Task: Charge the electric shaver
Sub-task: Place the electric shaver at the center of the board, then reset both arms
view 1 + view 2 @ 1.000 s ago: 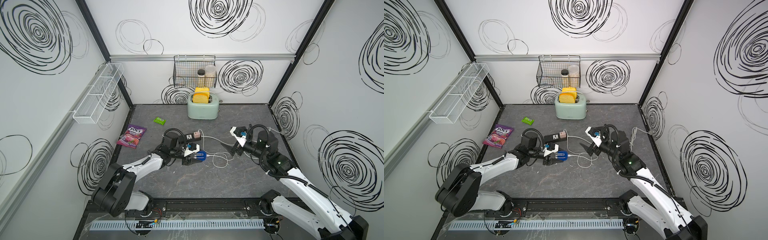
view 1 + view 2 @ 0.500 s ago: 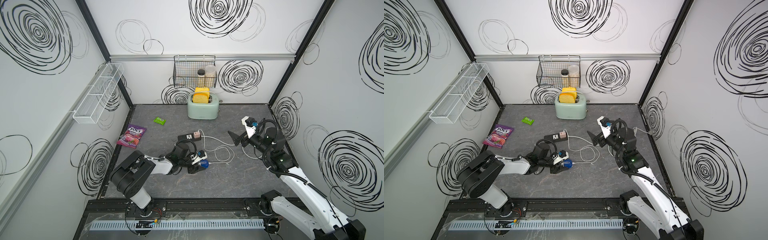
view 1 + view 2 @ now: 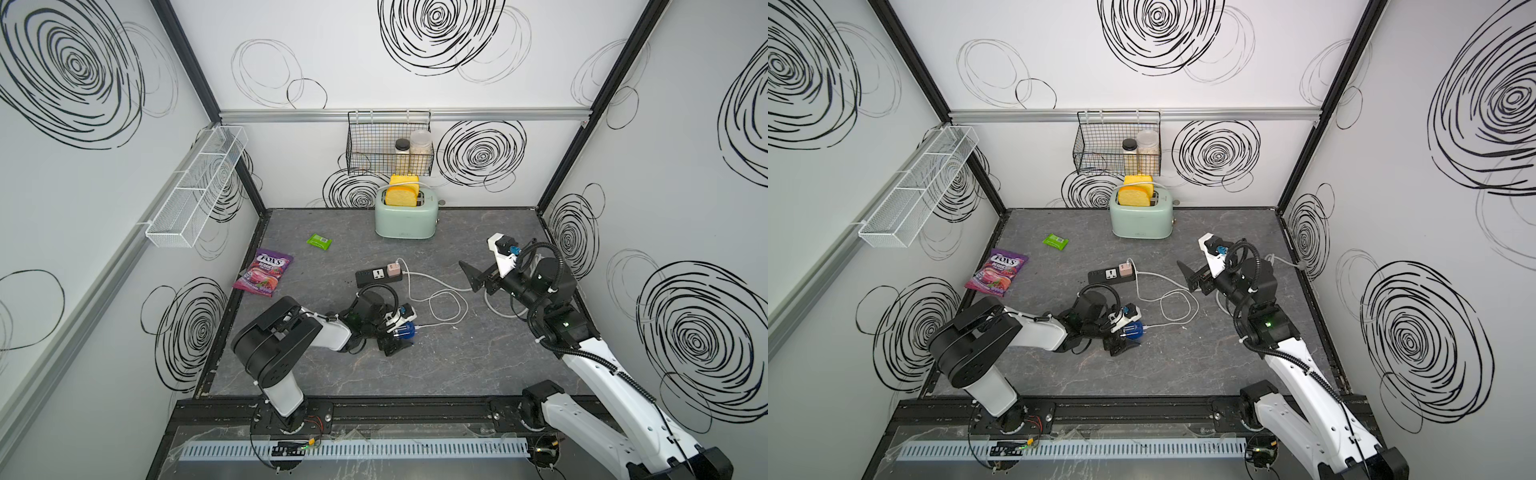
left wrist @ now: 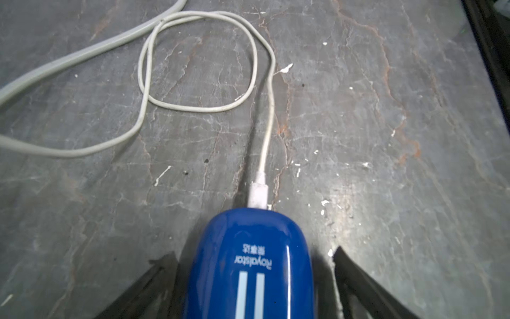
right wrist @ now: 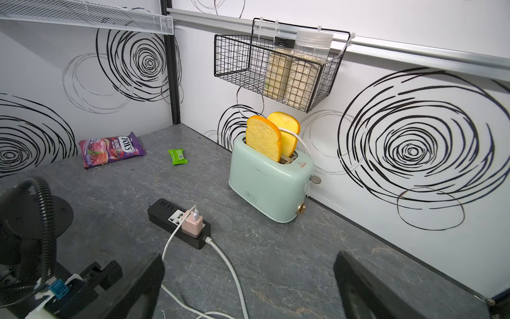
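The electric shaver (image 3: 406,331) (image 3: 1134,331), glossy blue, lies on the grey table near the front. In the left wrist view the shaver (image 4: 248,265) has a white cable (image 4: 265,143) plugged into its end. My left gripper (image 3: 398,337) (image 4: 251,253) is open, one black finger (image 4: 154,279) on each side of the shaver with a gap to it. The cable (image 3: 440,299) loops back to a pinkish charger plug (image 3: 393,270) in the black power strip (image 3: 376,277). My right gripper (image 3: 478,279) (image 5: 249,256) hovers open and holds nothing, right of the cable loops.
A mint toaster (image 3: 405,220) with bread stands at the back wall under a black wire basket (image 3: 365,149). A purple candy bag (image 3: 264,272) and a green packet (image 3: 319,241) lie at the left. A white mesh shelf (image 3: 195,187) hangs on the left wall.
My left gripper brought the shaver nearer the front and has opened off it; the shaver now rests on the table. The right arm drew back to the right.
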Available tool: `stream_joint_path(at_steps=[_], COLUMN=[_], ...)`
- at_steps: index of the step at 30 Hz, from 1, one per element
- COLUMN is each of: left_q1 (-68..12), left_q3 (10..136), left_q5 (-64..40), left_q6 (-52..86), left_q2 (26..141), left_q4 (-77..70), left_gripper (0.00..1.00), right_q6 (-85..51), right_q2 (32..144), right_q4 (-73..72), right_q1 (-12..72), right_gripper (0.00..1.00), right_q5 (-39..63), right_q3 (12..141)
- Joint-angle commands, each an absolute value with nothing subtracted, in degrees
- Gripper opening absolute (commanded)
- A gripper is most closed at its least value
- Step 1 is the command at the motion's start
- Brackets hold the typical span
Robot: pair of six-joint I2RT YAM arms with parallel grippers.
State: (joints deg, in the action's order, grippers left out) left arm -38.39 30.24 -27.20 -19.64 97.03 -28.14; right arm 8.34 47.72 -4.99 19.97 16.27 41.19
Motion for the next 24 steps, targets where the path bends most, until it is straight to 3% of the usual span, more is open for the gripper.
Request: stream_joint_path(at_steps=[1,7,12,17,20,24], left_q1=[-38.84,-38.48,-31.40,-21.58,-14.19,-5.68], left_q3=[32.27,36.98,41.15,34.37,27.96,23.50], left_q5=[-26.61,-26.03,-23.64,5.91,10.51,8.00], left_q6=[-18.67,-16.64,-6.33,-1.19,-1.92,0.29], left_q2=[95.27,80.96,72.16,67.52,68.60,73.11], left_q4=[-24.05,-20.79,-26.00,-35.68,-41.12,-44.78], left_gripper=[0.97,0.97,0.97,0.97,0.97,0.97], right_q6=[8.17,7.64,5.60,-8.02,-10.77,-8.65], right_q2=[46.85,47.74,53.39,58.76,61.96,66.23], right_q4=[-6.16,-7.62,-7.37,-15.46,-24.58,-33.36], right_q1=[19.41,18.62,14.82,2.83,-1.30,-1.91], right_gripper=[0.98,0.98,0.98,0.98,0.98,0.98], right_q5=[16.10,11.65,1.44,-0.06,-3.02,-8.10], right_q3=[40.95,41.62,44.55,41.66,34.55,27.76])
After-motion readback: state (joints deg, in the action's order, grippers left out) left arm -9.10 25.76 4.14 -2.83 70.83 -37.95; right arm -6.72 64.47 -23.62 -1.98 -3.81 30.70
